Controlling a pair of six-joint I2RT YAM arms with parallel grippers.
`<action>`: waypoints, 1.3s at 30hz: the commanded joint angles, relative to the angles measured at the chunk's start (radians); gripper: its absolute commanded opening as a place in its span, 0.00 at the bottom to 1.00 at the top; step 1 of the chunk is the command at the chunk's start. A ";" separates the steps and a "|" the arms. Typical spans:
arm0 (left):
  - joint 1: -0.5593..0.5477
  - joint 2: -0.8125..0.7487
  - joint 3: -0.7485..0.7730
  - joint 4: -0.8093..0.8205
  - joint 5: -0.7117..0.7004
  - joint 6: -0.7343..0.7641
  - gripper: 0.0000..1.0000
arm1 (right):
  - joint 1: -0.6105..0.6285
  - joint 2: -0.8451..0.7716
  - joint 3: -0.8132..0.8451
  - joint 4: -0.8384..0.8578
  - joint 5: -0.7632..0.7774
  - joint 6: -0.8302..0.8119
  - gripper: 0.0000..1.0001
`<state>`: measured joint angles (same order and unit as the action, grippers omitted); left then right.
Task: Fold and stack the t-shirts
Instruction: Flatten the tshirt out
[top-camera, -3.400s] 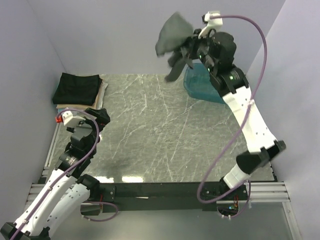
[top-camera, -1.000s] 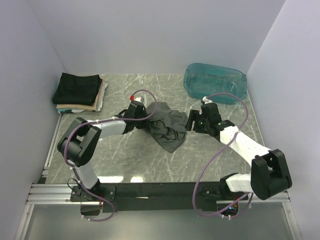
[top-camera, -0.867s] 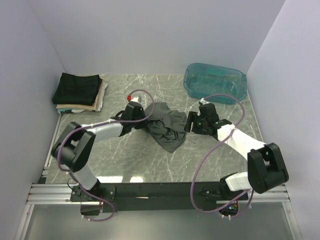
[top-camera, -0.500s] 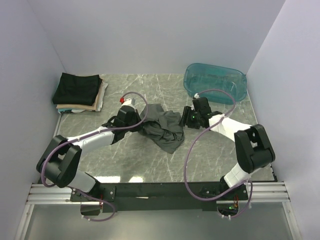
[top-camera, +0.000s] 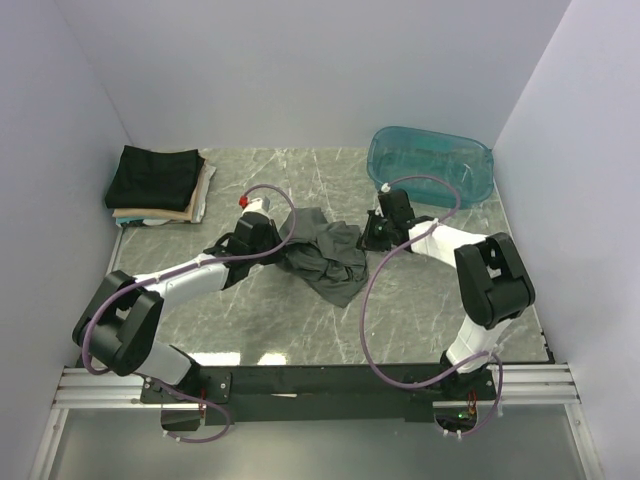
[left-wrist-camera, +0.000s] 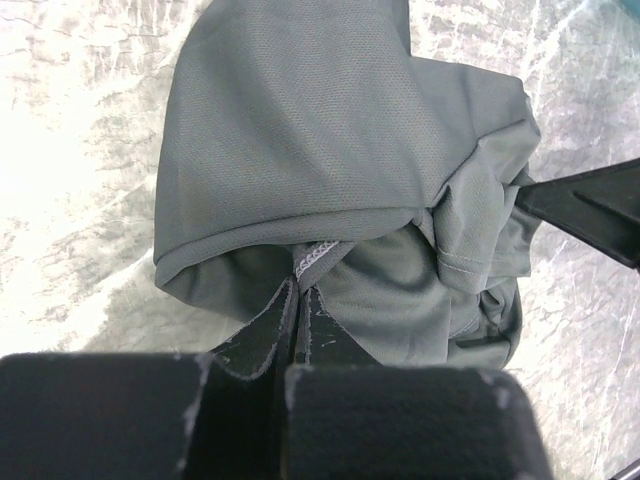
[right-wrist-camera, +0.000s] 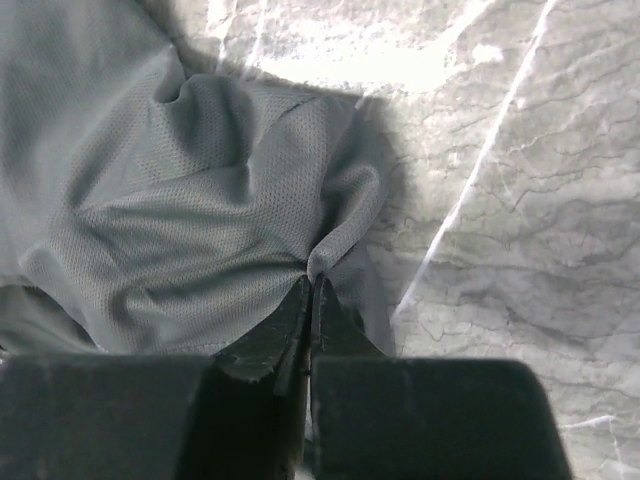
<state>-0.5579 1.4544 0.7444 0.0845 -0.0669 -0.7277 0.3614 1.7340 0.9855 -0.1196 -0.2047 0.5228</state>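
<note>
Your charcoal-grey t-shirt (top-camera: 325, 258), airborne seconds ago, now lies crumpled on the desk (top-camera: 300, 190). The left tool (left-wrist-camera: 298, 300) and right tool (right-wrist-camera: 312, 290) each pinch an edge, probably to spread it.

Cannot tell collar, sleeves or hem apart in the crumpled charcoal t-shirt (top-camera: 328, 258) in the middle of the counter (top-camera: 260, 325) from above. In the left wrist view, cut off at the top edge, lower folds hidden behind the left hand (left-wrist-camera: 300, 300); depth of the pinch between the pressed-together fingers not visible. In the right wrist view, cut off at the left and top edges, the nipped fold vanishing inside the right hand (right-wrist-camera: 312, 292). From above, both hands' fingertips buried under wrists and cloth. At the far left corner, only thin edges of the tan and cream shirts (top-camera: 203, 190) showing beneath the black shirt (top-camera: 155, 175); layers too small to count. Cannot make out any contents through the teal tub (top-camera: 480, 180) at the far right corner.
</note>
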 joint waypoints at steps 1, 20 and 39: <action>-0.004 -0.032 0.001 -0.006 -0.033 -0.015 0.01 | 0.010 -0.068 0.021 0.025 0.011 -0.004 0.00; -0.004 -0.569 0.179 -0.390 -0.513 -0.023 0.01 | 0.001 -0.700 0.212 -0.215 0.255 -0.125 0.00; -0.004 -0.862 0.541 -0.459 -0.382 -0.015 0.01 | 0.001 -1.027 0.512 -0.318 -0.104 -0.127 0.00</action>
<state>-0.5735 0.6193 1.2495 -0.3470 -0.3740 -0.7536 0.3721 0.7387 1.4506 -0.4175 -0.3229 0.4107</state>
